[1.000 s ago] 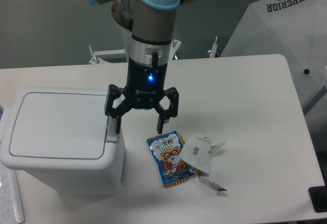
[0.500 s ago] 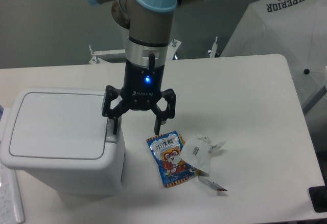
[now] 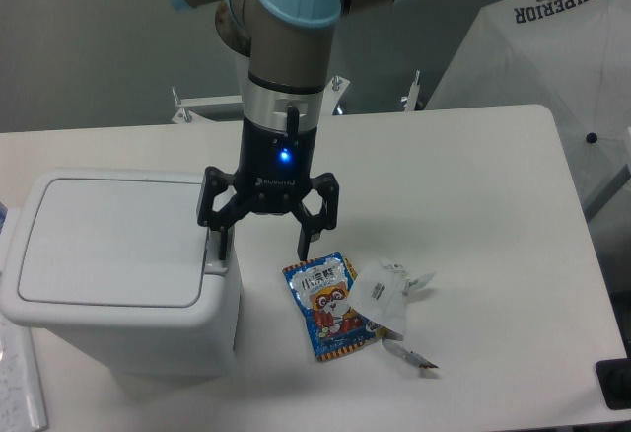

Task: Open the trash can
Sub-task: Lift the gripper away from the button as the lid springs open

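We find the black two-finger hand [image 3: 264, 246] spread wide and empty, pointing down at a slant from a tilted wrist. Its one finger [image 3: 218, 238] rests at the grey push tab [image 3: 214, 254] of the large white plastic trash can [image 3: 118, 274], standing lid-shut at the worktop's [image 3: 473, 215] left edge. We judge the pressing step in hand; next, a firm downward push.

So the trash can [image 3: 113, 269] sits at the table's [image 3: 473, 185] left edge, lid shut. The gripper [image 3: 264, 240] hangs spread wide, one finger [image 3: 222, 240] right at the grey tab [image 3: 215, 259]. A blue snack packet [image 3: 328, 306] and crumpled white wrapper [image 3: 386, 294] lie toward the front edge.
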Tool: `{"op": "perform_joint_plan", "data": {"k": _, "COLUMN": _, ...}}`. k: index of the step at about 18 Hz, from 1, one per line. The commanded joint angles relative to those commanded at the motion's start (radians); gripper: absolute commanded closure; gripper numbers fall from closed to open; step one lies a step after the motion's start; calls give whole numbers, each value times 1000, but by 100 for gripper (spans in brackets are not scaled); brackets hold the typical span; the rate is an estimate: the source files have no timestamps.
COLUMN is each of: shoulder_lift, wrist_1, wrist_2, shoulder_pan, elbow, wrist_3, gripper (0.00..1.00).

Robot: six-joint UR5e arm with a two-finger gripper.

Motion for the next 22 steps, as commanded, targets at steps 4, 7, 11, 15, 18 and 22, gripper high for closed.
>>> {"op": "perform_joint_plan", "data": {"k": 4, "shoulder_lift": 0, "wrist_1": 0, "wrist_2": 0, "shoulder_pan": 0, "elbow": -2, "wrist_3": 0, "gripper": 0}}
{"op": "perform_joint_plan", "data": {"k": 7, "shoulder_lift": 0, "wrist_1": 0, "wrist_2": 0, "shoulder_pan": 0, "elbow": 0, "wrist_3": 0, "gripper": 0}}
{"op": "perform_joint_plan", "data": {"k": 11, "shoulder_lift": 2, "wrist_1": 0, "wrist_2": -2, "shoulder_pan": 2, "elbow": 14, "wrist_3": -8, "gripper": 0}}
{"op": "perform_joint_plan", "data": {"k": 15, "shoulder_lift": 34, "wrist_1": -2, "wrist_2": -5, "shoulder_pan": 5, "elbow": 57, "wrist_3": -11, "gripper": 0}}
{"op": "perform_joint_plan", "data": {"k": 18, "shoulder_lift": 32, "wrist_1": 6, "wrist_2": 49, "shoulder_pan": 38, "elbow": 89, "wrist_3": 9, "gripper": 0}}
{"op": "perform_joint_plan", "data": {"k": 22, "shoulder_lift": 20, "wrist_1": -1, "wrist_2": 248, "shoulder_pan": 139, "elbow": 84, "wrist_3": 168, "gripper": 0}}
